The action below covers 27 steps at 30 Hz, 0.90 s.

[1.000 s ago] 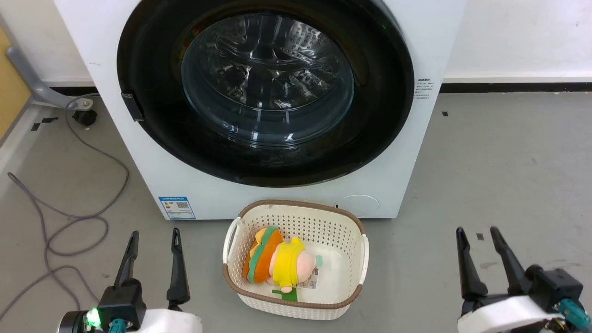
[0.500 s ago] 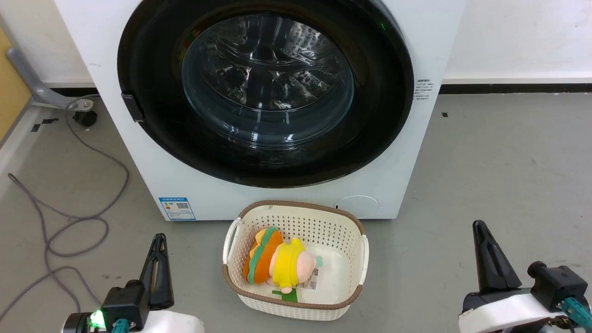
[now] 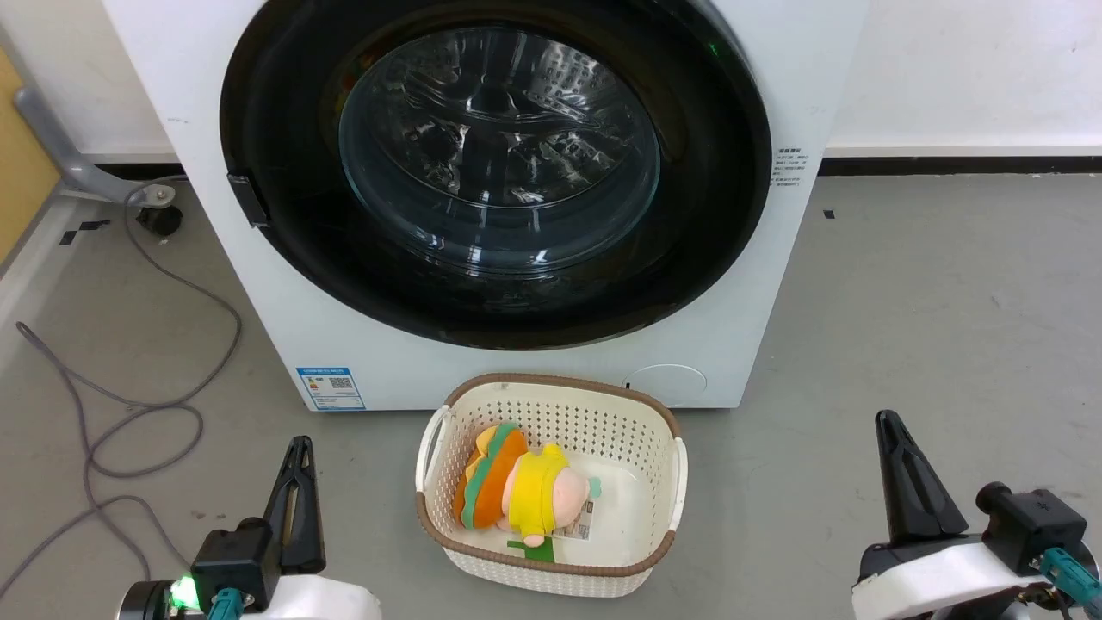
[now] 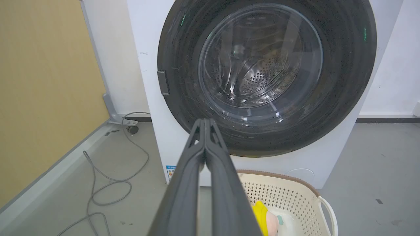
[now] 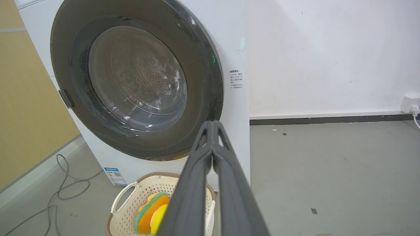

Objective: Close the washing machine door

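The washing machine [image 3: 516, 370] is a big white box straight ahead. Its door [image 3: 715, 215], a glossy black disc with a clear glass bowl, lies flat against the machine's front, the small side tab [image 3: 248, 200] at its left edge. The same door [image 4: 344, 82] fills the upper left wrist view, and the door [image 5: 206, 98] shows at an angle in the right wrist view. My left gripper [image 3: 300, 443] is low at the left, shut and holding nothing, well short of the machine. My right gripper [image 3: 887, 419] is low at the right, also shut and empty.
A cream perforated basket [image 3: 663, 517] with a plush toy [image 3: 516, 486] stands on the floor between my grippers, right before the machine. A grey cable [image 3: 129, 405] loops on the floor at the left. Bare grey floor spreads to the right, up to a white wall.
Both grippers have gone from open to shut within the last second. The door, the machine and the basket have stayed where they were.
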Tool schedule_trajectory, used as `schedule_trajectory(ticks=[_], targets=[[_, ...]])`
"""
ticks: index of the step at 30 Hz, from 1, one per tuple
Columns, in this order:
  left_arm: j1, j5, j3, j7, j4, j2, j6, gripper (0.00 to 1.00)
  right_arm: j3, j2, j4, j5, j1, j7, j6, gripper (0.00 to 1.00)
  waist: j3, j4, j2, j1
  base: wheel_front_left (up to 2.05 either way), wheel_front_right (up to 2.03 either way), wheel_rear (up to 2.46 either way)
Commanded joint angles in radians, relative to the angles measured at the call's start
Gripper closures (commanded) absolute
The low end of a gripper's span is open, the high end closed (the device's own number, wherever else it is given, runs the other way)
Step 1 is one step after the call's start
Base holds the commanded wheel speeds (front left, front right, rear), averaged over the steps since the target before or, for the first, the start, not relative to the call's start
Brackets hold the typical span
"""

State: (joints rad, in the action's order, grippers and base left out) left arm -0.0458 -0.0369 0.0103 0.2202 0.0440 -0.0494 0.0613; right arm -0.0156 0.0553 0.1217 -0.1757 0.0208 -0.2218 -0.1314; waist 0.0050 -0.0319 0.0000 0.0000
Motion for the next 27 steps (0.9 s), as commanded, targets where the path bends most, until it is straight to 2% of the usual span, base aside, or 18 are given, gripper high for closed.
schedule_trajectory(ticks=[1,27], targets=[[0.007,0.005,-0.001,-0.004,-0.004,0.0,-0.004,1.0,0.001,-0.001,-0.009,0.01,-0.003,0.004,0.0,1.0,0.0,0.0,0.0,0.0,0.0,0.0,0.0],[0.016,0.013,-0.003,-0.057,-0.014,0.0,-0.018,1.0,0.005,-0.002,-0.036,0.051,-0.008,0.058,0.0,1.0,-0.001,0.008,0.0,0.0,0.0,0.0,0.0]])
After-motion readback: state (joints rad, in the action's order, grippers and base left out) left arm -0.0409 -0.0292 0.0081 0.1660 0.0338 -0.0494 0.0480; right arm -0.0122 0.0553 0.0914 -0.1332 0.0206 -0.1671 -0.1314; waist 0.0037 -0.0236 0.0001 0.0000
